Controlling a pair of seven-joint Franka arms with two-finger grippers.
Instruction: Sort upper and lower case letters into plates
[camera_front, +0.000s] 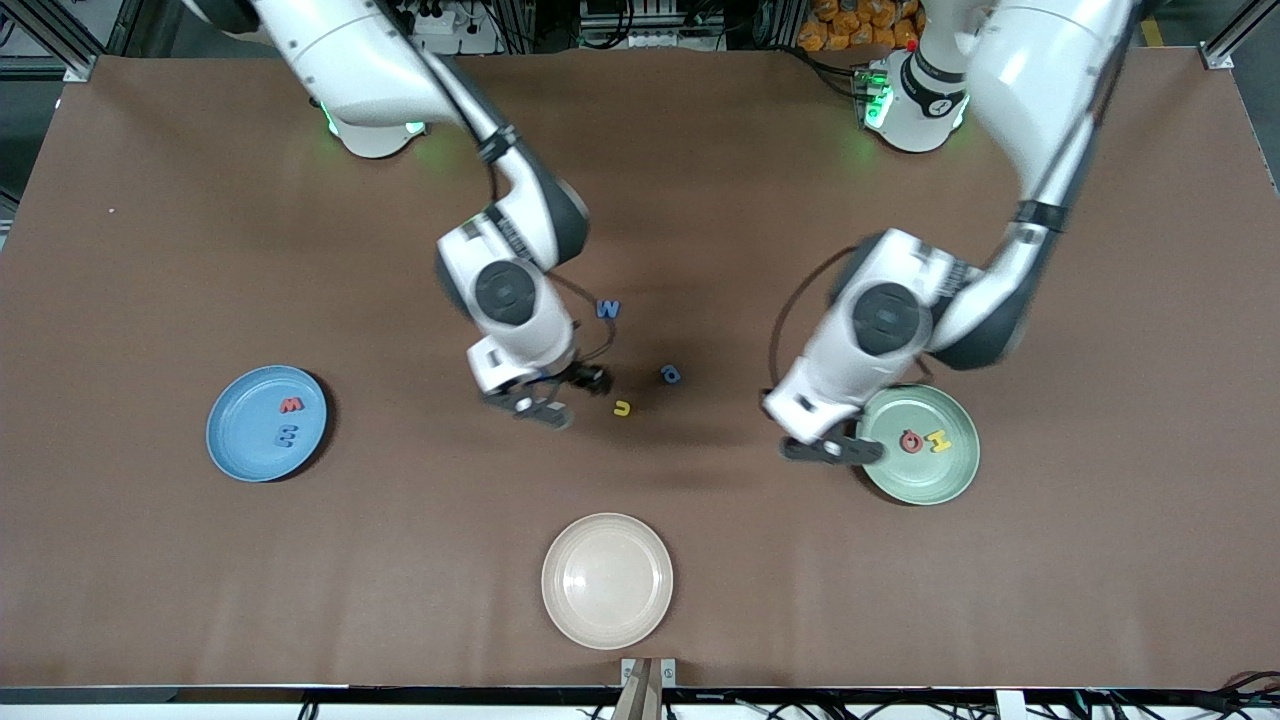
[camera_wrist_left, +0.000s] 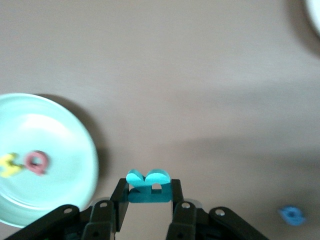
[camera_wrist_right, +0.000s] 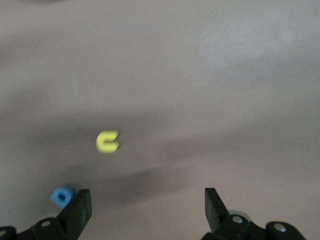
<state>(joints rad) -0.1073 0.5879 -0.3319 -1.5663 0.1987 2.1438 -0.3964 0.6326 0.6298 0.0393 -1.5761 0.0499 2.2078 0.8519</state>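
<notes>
Left gripper (camera_wrist_left: 148, 195), lower right of the front view at the pale green plate's (camera_front: 950, 478) rim, pinches a teal letter (camera_wrist_left: 148, 179) by its lower edge only; a thin hold like that could let it twist or drop onto the table short of the plate, where the red letter (camera_front: 911, 441) and yellow H (camera_front: 939, 440) lie. Right gripper (camera_wrist_right: 147, 205), mid-frame, hangs with fingers spread wide and empty over the table by the yellow u (camera_front: 622, 408), with the blue letter (camera_front: 671, 374) close by and the blue W (camera_front: 608, 309) higher up. A careless descent could nudge the u or catch the wrong piece, and a case mix-up would spoil the blue plate (camera_front: 235, 440) at lower left, which holds a red and a blue letter.
</notes>
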